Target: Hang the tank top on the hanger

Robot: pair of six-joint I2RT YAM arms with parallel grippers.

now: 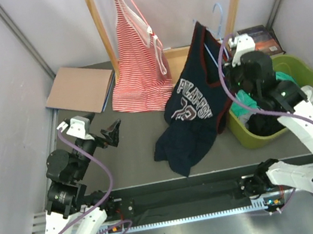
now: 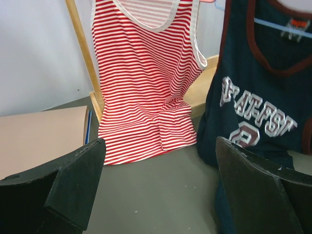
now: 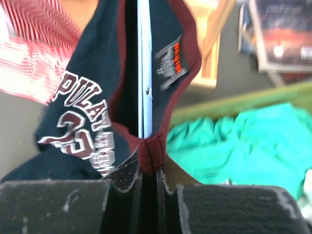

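Far left: cardboard sheet (image 1: 79, 89) flat on the table (image 1: 139, 153). Left gripper (image 1: 113, 133) near-left, fingers spread wide, holding nothing, facing the red-and-white striped tank top (image 1: 138, 65), which hangs far centre with its hem on the table. Right of that is the navy tank top (image 1: 195, 110): shoulder end held up at far right, body draped onto the table, hem trailing near-left. Light-blue wire hanger (image 3: 144, 73) sits inside its neck opening. Right gripper (image 3: 150, 170) pinched tight on the bunched dark red trim at the wire's lower end. Green bin (image 1: 311, 80) rightmost, green garment (image 3: 243, 141) inside.
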